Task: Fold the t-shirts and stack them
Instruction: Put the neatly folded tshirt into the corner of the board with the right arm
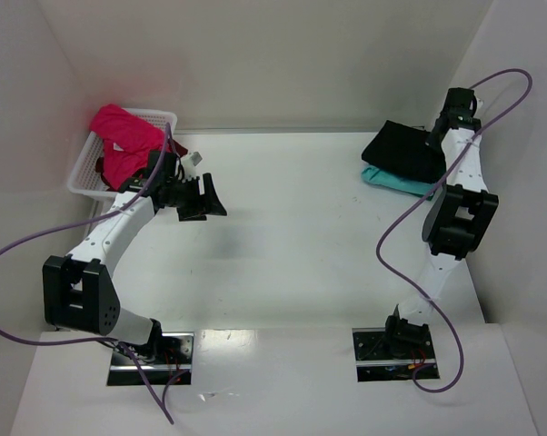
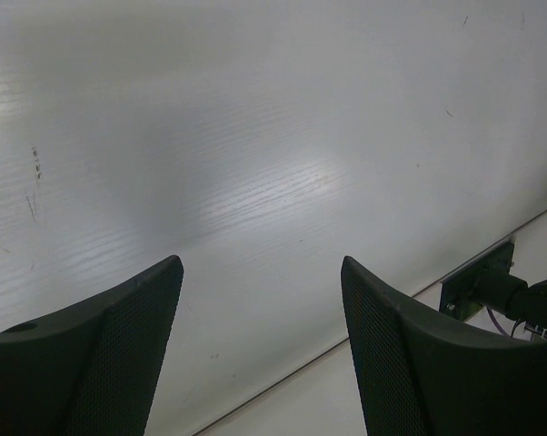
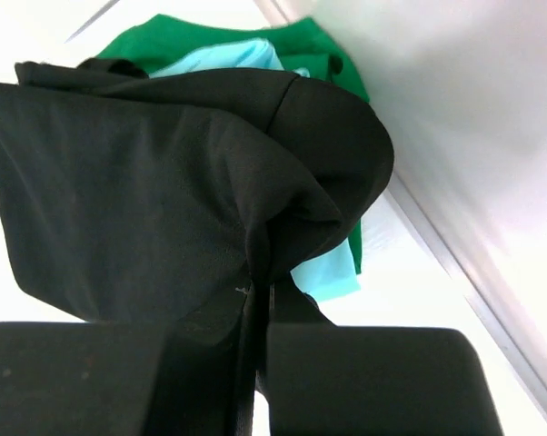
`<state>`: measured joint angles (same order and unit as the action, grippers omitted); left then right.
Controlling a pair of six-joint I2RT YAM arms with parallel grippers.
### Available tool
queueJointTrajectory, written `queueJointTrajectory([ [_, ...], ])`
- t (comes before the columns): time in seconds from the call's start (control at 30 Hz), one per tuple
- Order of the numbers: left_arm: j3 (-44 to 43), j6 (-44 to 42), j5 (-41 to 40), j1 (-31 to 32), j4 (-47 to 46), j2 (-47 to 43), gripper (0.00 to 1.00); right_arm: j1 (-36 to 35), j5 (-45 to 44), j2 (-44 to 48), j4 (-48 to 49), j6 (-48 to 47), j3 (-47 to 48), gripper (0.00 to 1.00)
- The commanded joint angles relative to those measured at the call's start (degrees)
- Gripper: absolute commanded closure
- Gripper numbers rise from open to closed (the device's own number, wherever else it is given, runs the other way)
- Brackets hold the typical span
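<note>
Black tee point(image 1: 402, 150) atop teal tee point(image 1: 396, 180), green tee point(image 3: 164, 36); magenta tee point(image 1: 124, 136) bunched.

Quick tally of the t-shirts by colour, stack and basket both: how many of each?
black t-shirt: 1
teal t-shirt: 1
green t-shirt: 1
magenta-pink t-shirt: 1
dark red t-shirt: 1
Total: 5 in view; the white lattice basket may hide more under the pink one.

We see bare worktop point(image 1: 301, 236) from the middle to the near edge, open for passing. The white lattice basket point(image 1: 80, 173) blocks the far-left corner; the black t-shirt point(image 1: 405, 150), atop its pile, crowds the far-right corner by the side wall point(image 1: 519, 200).
</note>
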<state>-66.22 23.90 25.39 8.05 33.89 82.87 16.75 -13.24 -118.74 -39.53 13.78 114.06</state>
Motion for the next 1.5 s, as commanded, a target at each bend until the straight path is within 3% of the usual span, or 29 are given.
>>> queueJointTrajectory([
  [0.0,0.21,-1.48,0.63,-0.32,-1.19,-0.08,0.22,0.39,-3.64,1.44,2.71,-1.12,4.14,1.00],
  [0.13,0.21,-1.48,0.63,-0.32,-1.19,0.03,0.22,0.39,-5.25,0.44,2.70,-1.65,4.57,0.95],
  [0.2,0.21,-1.48,0.63,-0.32,-1.19,0.45,0.22,0.39,-6.36,0.44,2.70,-1.65,4.16,0.87],
  [0.27,0.21,-1.48,0.63,-0.32,-1.19,0.97,0.22,0.39,-6.36,0.44,2.70,-1.65,3.51,0.71],
  [0.43,-0.41,-2.01,0.63,-0.32,-1.19,0.98,0.22,0.39,-3.73,4.23,3.87,-1.04,0.25,0.18],
  [0.53,-1.03,-2.01,0.11,-0.32,-1.19,0.88,0.22,-2.15,-6.11,8.53,5.15,-1.04,-3.64,0.00],
  [0.7,-2.77,-2.53,-0.54,-0.32,-1.19,-1.42,0.22,-6.84,-6.65,16.10,9.10,-0.25,-12.03,0.00],
  [0.93,-4.10,-4.19,-8.37,-0.32,-2.95,-10.16,0.17,-7.44,9.18,30.59,15.29,7.94,-28.87,0.00],
  [1.07,-4.62,-4.65,-12.55,-0.32,-3.62,-11.53,0.14,-9.98,8.32,39.66,20.05,9.07,-39.51,0.00],
  [1.13,-4.10,-4.65,-14.22,-0.32,-5.15,-12.52,0.07,-10.51,8.31,46.38,21.67,9.59,-44.58,0.00],
  [1.23,-2.79,-4.59,-15.01,-0.32,-8.12,-16.04,0.00,-10.51,9.54,52.58,21.57,10.12,-48.01,0.00],
  [1.47,-1.67,-4.65,-19.32,-0.32,-8.72,-20.25,0.00,-10.51,11.48,62.65,20.02,10.65,-53.67,0.00],
])
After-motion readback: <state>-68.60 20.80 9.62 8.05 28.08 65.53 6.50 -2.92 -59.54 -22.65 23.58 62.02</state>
